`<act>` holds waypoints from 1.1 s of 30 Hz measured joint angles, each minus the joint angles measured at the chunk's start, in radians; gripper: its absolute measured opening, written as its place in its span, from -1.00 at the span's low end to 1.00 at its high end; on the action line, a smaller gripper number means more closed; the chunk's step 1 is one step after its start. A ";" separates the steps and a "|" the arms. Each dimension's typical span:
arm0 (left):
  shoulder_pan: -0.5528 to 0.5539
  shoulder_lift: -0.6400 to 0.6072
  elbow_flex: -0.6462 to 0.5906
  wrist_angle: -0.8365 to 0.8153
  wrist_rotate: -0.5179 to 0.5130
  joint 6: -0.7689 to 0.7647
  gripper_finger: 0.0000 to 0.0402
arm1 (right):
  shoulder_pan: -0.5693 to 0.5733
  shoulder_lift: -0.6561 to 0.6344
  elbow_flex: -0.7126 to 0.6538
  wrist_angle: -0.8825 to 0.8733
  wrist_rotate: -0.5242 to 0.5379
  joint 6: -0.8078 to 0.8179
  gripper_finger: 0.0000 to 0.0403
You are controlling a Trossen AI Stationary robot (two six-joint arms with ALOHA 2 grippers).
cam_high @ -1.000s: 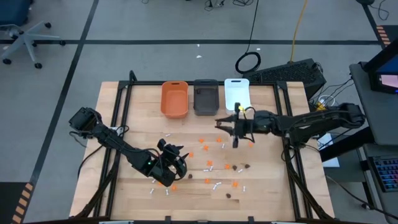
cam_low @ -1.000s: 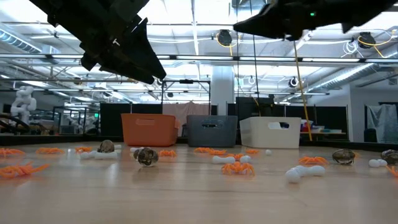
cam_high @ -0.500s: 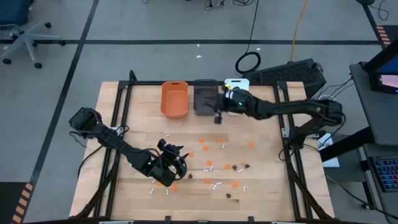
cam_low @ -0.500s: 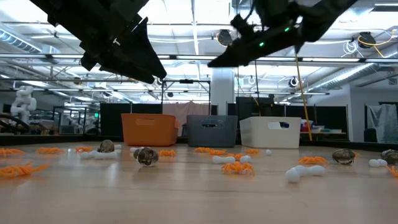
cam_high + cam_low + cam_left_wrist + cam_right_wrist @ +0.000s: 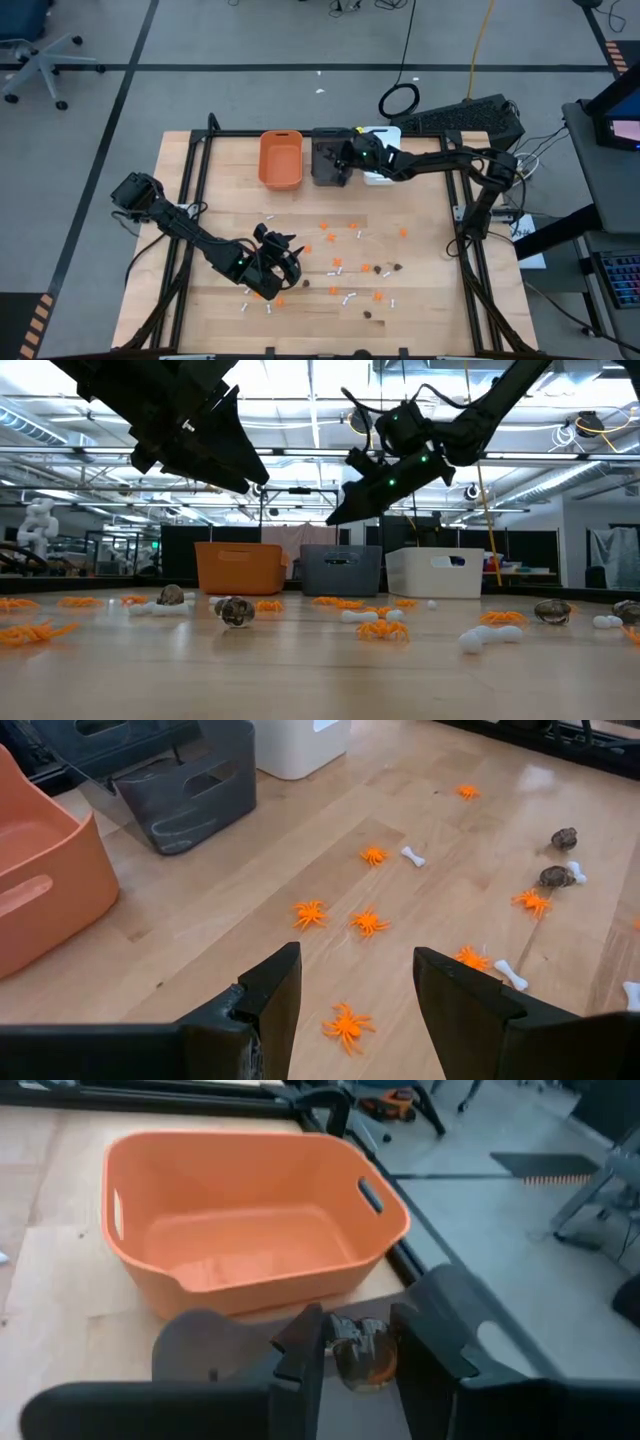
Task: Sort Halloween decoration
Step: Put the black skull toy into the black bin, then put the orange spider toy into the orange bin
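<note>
Small Halloween decoration pieces lie loose on the wooden table: orange spiders (image 5: 311, 912), white bones (image 5: 413, 856) and dark brown lumps (image 5: 555, 876). My right gripper (image 5: 341, 161) hangs over the dark grey bin (image 5: 322, 172) at the far edge, shut on one dark brown lump (image 5: 360, 1352). The orange bin (image 5: 250, 1230) stands just left of it. My left gripper (image 5: 350, 990) stands open above the table's near left part. An orange spider (image 5: 347, 1025) lies on the wood below the gap between its fingers, untouched. My right gripper pinches the dark brown lump by its two sides (image 5: 338, 1356) between its two fingers. The fingers slant down from the table's right side. The lump is lifted clear, above the dark grey bin.
The orange bin (image 5: 281, 160), the dark grey bin and the white bin (image 5: 385, 145) stand in a row at the table's far edge. A black frame (image 5: 190, 200) runs round the table. The loose pieces (image 5: 340, 265) lie across the near middle.
My right gripper has swung from above the table's middle toward the far edge and a little left, sinking and rolling as it went. It now hangs over the dark grey bin.
</note>
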 joint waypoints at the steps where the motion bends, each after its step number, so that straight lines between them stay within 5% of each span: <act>1: 0.000 0.000 0.000 0.000 0.000 0.000 -0.05 | 0.000 0.004 0.000 0.000 0.000 0.016 -0.52; 12: 0.000 0.000 0.000 0.004 0.000 -0.001 -0.05 | -0.005 -0.005 0.001 -0.048 0.000 0.059 -0.05; 19: -0.010 0.000 0.000 0.003 0.012 -0.001 -0.05 | 0.046 -0.154 0.001 -0.200 -0.002 0.052 0.03; 23: -0.011 -0.002 0.001 -0.008 0.061 -0.016 -0.05 | 0.123 -0.284 0.001 -0.351 -0.043 0.049 0.01; 27: -0.005 -0.013 0.026 -0.126 0.214 -0.037 -0.05 | 0.240 -0.388 -0.055 -0.444 -0.079 0.105 0.00; 33: -0.005 -0.014 0.047 -0.330 0.294 -0.111 -0.05 | 0.450 -0.464 -0.227 -0.370 -0.080 0.128 0.00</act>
